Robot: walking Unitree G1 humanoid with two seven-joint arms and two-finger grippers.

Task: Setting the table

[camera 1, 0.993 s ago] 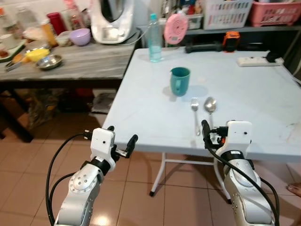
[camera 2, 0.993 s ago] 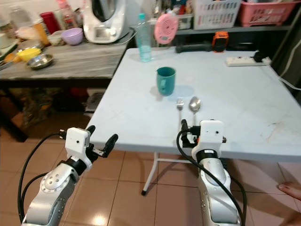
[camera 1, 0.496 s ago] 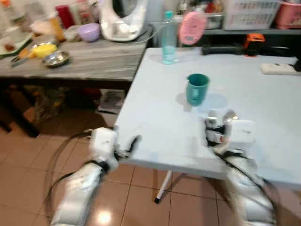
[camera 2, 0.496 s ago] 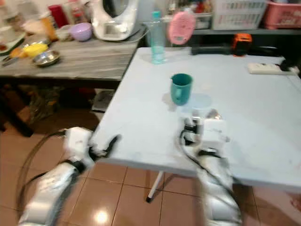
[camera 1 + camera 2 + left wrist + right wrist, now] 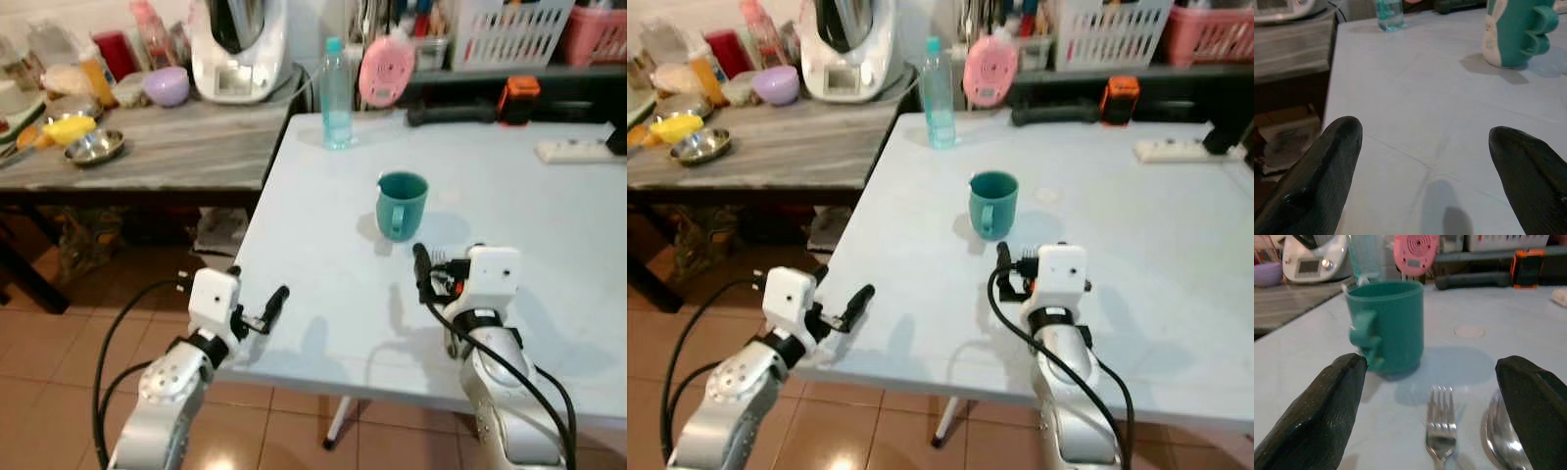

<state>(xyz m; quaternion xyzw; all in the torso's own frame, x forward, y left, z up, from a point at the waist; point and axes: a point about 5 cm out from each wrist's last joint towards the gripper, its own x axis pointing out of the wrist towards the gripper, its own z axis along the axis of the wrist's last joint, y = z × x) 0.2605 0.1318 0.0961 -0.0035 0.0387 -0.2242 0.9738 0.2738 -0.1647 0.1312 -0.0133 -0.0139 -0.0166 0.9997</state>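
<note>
Left to right. On the grey side counter point(image 5: 186, 147) I see a purple bowl point(image 5: 166, 85) and a white kitchen appliance point(image 5: 238, 47).

My left tool point(image 5: 257, 298) hovers over the near left edge of the pale blue counter point(image 5: 323, 255), its two black fingers point(image 5: 1317, 171) apart and holding nothing.

A clear water bottle point(image 5: 336, 95) stands at the far left corner of the pale counter, with a pink round object point(image 5: 386, 70) just behind its far edge.

The teal mug point(image 5: 400, 205) stands upright near the counter's middle.

My right tool point(image 5: 443, 272) hovers above the counter just nearer than the mug, fingers point(image 5: 1322, 416) spread wide and empty. Between them the fork point(image 5: 1441, 433) lies flat beside the spoon point(image 5: 1503, 433), both in front of the mug.

A white power strip point(image 5: 576, 150) lies at the far right.
</note>
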